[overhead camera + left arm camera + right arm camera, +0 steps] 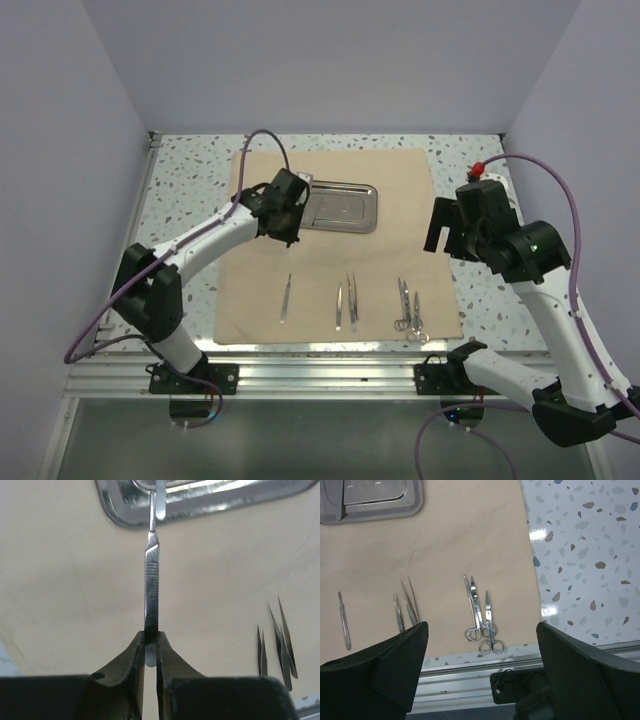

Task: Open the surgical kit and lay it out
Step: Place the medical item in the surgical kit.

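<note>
The left arm (205, 245) stretches forward and inward from its base with the wrist tipped down. The left gripper (283, 218) has its jaws nearly together, pinching a slim scalpel handle (151, 580) by one end (a finger (131, 655) presses on each narrow edge). The right arm (565, 330) doubles back from its base and rises, and the right gripper (446, 226) hangs with jaws spread wide, holding nothing.

Left wrist cam chops the shiny rectangular steel tray (210, 502) off up top, and the slim ribbed steel handle (151, 580) blurs at its tip.
</note>
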You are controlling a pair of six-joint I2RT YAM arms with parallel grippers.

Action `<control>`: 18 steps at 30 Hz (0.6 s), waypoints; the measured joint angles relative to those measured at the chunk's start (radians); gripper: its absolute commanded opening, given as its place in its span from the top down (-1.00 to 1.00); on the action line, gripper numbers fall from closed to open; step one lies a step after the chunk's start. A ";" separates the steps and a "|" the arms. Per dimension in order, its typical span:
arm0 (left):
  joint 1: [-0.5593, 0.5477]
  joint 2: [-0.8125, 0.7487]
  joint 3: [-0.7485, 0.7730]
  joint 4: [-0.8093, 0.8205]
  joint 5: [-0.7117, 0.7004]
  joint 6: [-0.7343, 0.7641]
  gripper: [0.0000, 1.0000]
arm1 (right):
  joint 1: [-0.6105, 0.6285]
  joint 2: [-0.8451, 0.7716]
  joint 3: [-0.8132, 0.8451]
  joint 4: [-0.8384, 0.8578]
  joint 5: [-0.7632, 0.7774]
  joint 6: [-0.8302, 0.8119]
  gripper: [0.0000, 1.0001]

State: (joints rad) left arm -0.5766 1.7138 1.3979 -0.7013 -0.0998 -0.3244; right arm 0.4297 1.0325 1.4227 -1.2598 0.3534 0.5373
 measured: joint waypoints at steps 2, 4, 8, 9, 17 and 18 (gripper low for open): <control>-0.064 -0.080 -0.114 0.008 -0.025 -0.047 1.00 | 0.000 -0.001 -0.006 0.002 -0.008 -0.005 -0.87; -0.130 -0.134 -0.216 0.013 -0.035 -0.094 1.00 | 0.000 -0.001 -0.014 0.005 -0.013 -0.008 -0.87; -0.240 -0.207 -0.402 0.023 -0.042 -0.220 1.00 | -0.001 -0.005 -0.035 0.007 -0.033 -0.014 -0.86; -0.255 -0.219 -0.437 0.028 -0.045 -0.251 1.00 | -0.001 -0.007 -0.039 0.007 -0.035 -0.015 -0.86; -0.338 -0.252 -0.511 0.033 -0.088 -0.418 0.08 | -0.001 -0.013 -0.062 0.008 -0.061 -0.018 -0.86; -0.344 -0.252 -0.511 0.034 -0.092 -0.424 0.01 | -0.001 -0.015 -0.064 0.008 -0.061 -0.018 -0.86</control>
State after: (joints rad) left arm -0.9203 1.4616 0.8871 -0.6670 -0.1917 -0.7486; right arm 0.4290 1.0176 1.3590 -1.2518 0.2920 0.5194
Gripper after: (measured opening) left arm 0.392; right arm 0.931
